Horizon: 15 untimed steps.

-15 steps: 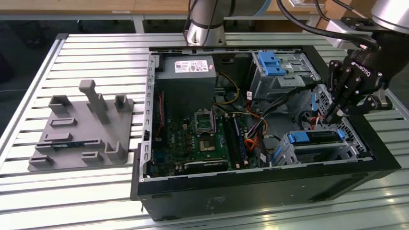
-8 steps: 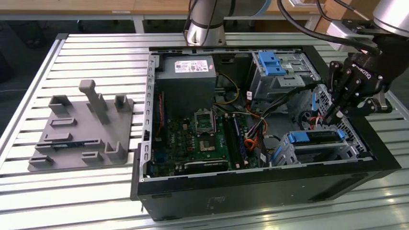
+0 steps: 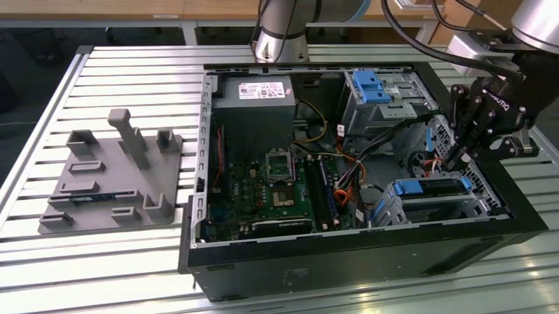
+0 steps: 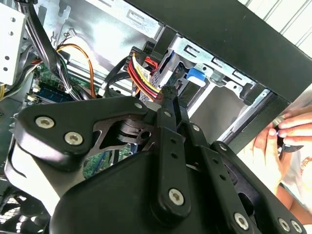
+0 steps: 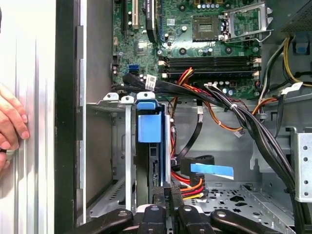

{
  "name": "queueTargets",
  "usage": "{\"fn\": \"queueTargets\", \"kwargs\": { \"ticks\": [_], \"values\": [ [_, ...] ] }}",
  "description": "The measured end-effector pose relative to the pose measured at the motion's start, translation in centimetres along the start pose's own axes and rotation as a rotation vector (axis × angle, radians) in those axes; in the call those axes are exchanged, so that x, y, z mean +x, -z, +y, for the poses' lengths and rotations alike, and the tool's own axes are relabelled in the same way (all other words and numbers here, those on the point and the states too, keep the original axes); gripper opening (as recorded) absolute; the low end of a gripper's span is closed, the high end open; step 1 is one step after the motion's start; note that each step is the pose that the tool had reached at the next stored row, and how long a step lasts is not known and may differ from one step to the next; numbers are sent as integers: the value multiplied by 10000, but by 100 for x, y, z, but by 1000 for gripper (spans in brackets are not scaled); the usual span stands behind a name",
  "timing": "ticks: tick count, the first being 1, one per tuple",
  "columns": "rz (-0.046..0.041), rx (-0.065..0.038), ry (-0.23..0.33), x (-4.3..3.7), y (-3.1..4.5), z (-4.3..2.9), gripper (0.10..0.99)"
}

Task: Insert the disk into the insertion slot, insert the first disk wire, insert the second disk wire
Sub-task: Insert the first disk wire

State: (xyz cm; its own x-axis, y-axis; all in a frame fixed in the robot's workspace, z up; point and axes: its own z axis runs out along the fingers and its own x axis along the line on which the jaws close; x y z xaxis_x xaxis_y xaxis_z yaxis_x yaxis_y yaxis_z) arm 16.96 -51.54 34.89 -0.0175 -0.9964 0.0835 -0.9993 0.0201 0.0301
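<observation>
The open computer case lies on a slatted metal table. The disk sits inside the insertion slot, the low perforated cage in the case corner towards the exterior view's right. Its blue carrier end faces the motherboard. In the first wrist view the disk is seen edge-on. The gripper hangs over the slot's rear end. In both wrist views its tip is just beside a red, yellow and orange wire bundle, with a blue tape tab near in the first. The fingers are drawn together with no gap showing. Whether they pinch anything cannot be told. A person's hands hold a small dark object outside the case wall.
</observation>
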Motion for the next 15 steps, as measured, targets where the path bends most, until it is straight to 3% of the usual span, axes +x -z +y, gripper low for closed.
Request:
{"fn": "queueTargets", "kwargs": {
  "ticks": [5,9,15],
  "values": [
    [3,81,267,36,-3,12,165],
    [-82,89,270,86,-15,13,165],
    [-256,106,264,86,-32,16,165]
  ]
}}
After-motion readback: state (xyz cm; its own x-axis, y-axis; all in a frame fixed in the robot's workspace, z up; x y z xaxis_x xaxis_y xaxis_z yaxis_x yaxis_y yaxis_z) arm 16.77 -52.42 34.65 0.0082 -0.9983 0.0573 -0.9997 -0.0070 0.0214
